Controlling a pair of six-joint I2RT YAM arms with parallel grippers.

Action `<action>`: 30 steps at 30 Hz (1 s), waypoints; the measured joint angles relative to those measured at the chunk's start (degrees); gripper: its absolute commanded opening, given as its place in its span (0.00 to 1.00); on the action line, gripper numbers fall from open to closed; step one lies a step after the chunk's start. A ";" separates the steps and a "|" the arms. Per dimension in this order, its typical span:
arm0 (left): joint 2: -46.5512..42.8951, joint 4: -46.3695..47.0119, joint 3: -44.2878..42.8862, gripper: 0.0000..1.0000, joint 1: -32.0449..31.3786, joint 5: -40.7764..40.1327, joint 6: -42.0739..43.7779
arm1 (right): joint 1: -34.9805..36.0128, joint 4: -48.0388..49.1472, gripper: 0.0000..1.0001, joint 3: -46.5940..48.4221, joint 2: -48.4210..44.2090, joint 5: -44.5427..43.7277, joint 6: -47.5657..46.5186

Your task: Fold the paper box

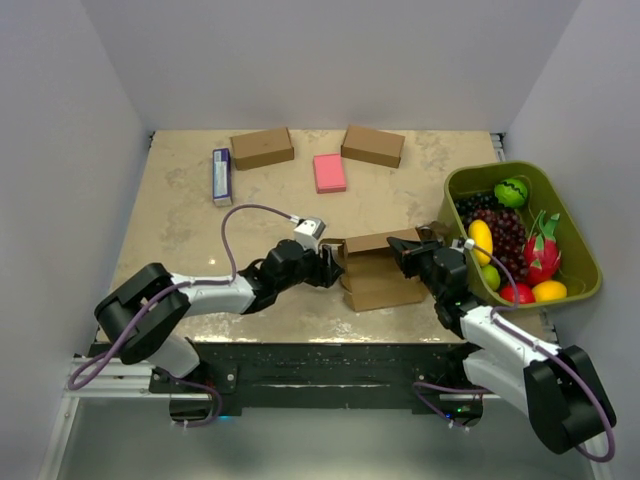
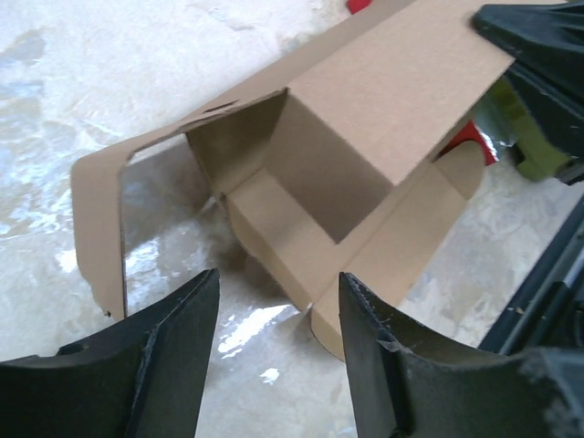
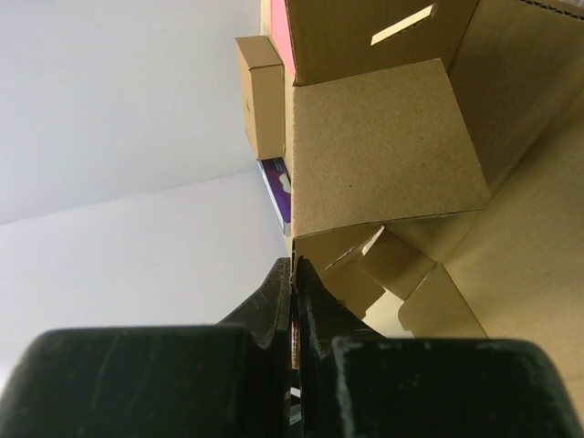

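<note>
Left wrist shows a matte, creased, trough-shaped cardboard paper box (image 2: 392,100).

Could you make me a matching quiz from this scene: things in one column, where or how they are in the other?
1. left black gripper
2. right black gripper
3. pink rectangular pad
4. olive green plastic bin

A. holds fruit
B. open, empty
C. shut on the brown cardboard paper box
D. between two closed brown boxes

Pairs: 1-B, 2-C, 3-D, 4-A
</note>
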State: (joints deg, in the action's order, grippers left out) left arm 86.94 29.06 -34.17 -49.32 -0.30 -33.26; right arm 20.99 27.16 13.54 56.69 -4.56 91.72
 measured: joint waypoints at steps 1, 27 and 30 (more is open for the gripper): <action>-0.02 0.00 0.13 0.55 0.00 -0.59 0.17 | 0.00 -0.20 0.00 -0.02 -0.20 0.00 0.09; 13.75 2.12 -9.77 0.28 0.02 -4.61 -0.13 | 0.00 -1.03 0.00 -0.20 -0.90 0.02 -0.02; 14.12 2.10 -9.86 0.31 0.00 -4.66 -0.11 | 0.02 -1.05 0.00 -0.20 -0.90 0.02 -0.11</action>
State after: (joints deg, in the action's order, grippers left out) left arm 101.06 31.16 -44.03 -49.32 -4.95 -33.36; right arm 21.02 26.11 13.34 55.79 -4.54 91.61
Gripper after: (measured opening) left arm 0.283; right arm 0.015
